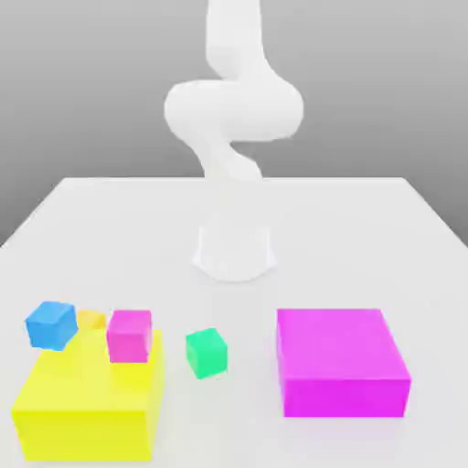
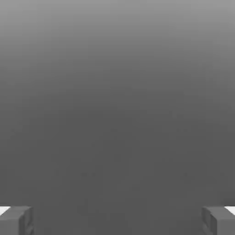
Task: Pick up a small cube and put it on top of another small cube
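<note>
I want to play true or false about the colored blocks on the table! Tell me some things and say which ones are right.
1. The small green cube sits between the big yellow block and the big magenta block. True.
2. The small blue cube is stacked on the green cube. False: it is by the yellow block's far corner, apart from the green one.
3. The gripper holds a cube. False: its fingers are wide apart with nothing between them.
4. The small magenta cube is near the yellow block. True.
</note>
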